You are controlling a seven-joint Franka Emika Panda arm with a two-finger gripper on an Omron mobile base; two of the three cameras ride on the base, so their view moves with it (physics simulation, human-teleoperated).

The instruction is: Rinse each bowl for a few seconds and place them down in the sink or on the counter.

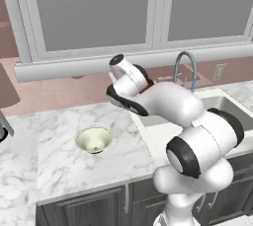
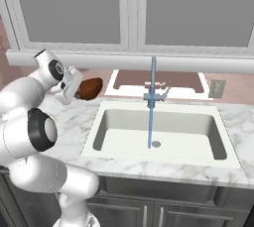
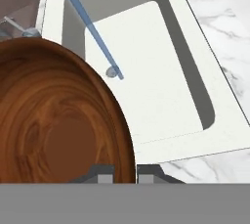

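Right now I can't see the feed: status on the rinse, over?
End effector shut on brown bowl, held left of sink. Water stream running, bowl not under it. Cream bowl on counter. Path clear.

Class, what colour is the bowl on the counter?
Pale cream bowl, greenish tinted; clearest in the left base view.

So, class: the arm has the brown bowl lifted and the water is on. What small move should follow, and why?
Probably carry the brown bowl sideways into the water stream. The gripper holds it by the rim, left of the sink, so no water reaches it.
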